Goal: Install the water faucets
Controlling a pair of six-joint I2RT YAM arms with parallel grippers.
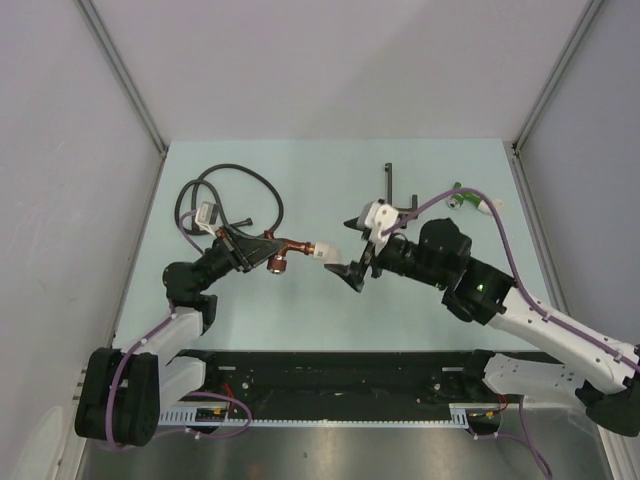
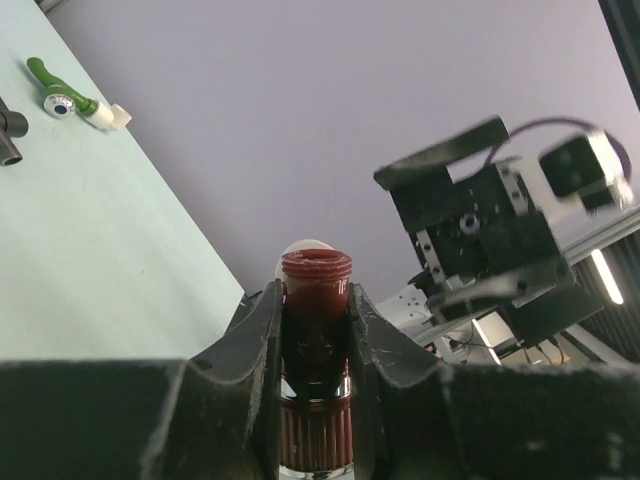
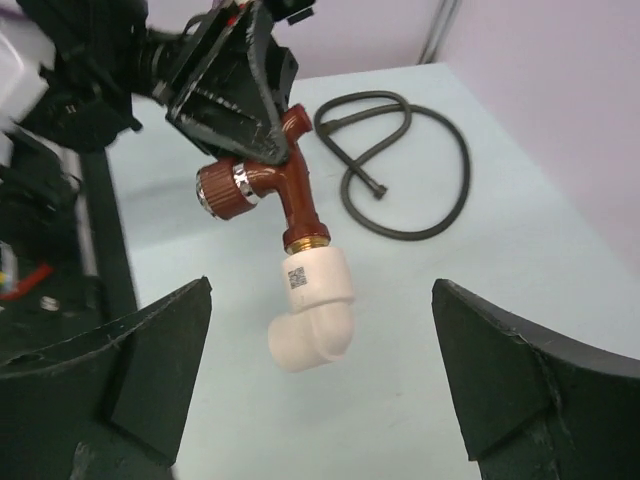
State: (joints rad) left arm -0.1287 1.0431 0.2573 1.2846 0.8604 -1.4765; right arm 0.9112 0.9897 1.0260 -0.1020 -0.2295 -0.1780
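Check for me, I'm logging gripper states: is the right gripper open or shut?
Open: on the right gripper, the fingers stand wide apart, clear of the copper faucet held by the left gripper.

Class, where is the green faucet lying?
In the top view, the green faucet lies on the table's far right, beyond the right arm, near a black bar.

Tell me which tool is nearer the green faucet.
Right. The right tool, open, is nearer the robot and left of the green faucet. The left tool, shut on the copper faucet, is even farther left, beyond the right tool.
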